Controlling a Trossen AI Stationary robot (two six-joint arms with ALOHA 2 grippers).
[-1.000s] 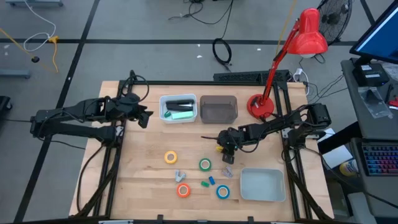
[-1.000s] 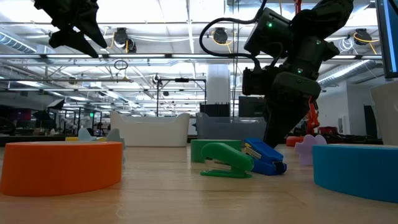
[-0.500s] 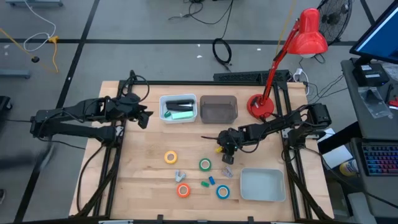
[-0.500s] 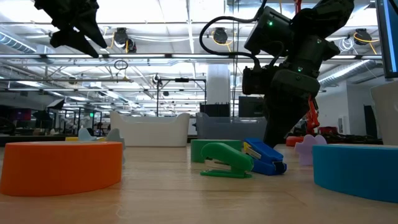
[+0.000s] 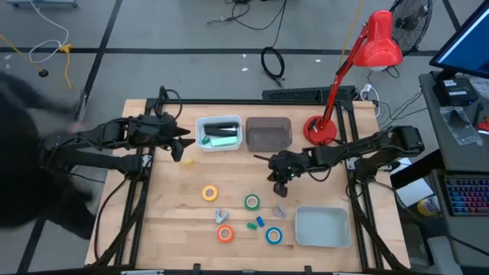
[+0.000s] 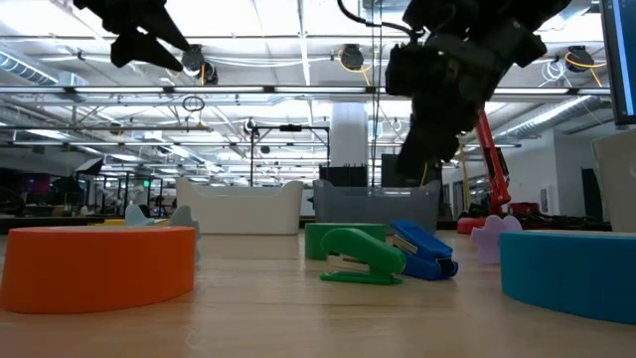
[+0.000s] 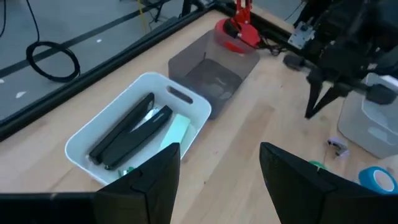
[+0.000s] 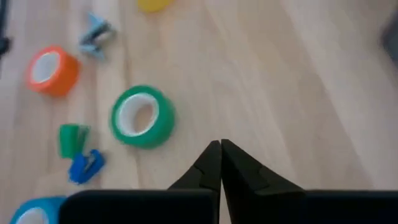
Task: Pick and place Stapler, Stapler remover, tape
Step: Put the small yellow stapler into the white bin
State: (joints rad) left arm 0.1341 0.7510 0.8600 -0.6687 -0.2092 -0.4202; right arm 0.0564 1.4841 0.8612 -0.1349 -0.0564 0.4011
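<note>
Right pincer (image 5: 280, 182) is clenched tight on nothing, fingertips pressed together in the air over the middle of the tabletop (image 5: 176, 221). Nearest thing to it is the green tape (image 5: 251, 202), just below and a bit toward the front edge, with the little pale purple staple remover (image 5: 280, 209) right next to that. Further out from the pincer: yellow tape (image 5: 209, 193) off to the left-arm side, then the orange tape (image 5: 225, 234) and blue tape (image 5: 274, 235) near the front, with a small green stapler (image 5: 250, 225) and a blue one (image 5: 260, 221) between them. The empty pale tray (image 5: 322, 227) sits out toward the right front corner.

Left pincer (image 5: 177, 147) is spread wide, hovering beside the white bin (image 5: 218, 133) at the back that already has dark staplers in it.

My read: it's between picks, nothing in hand. Next move needs those fingers opened up again, then lined up over the green roll or the remover before dropping down
</note>
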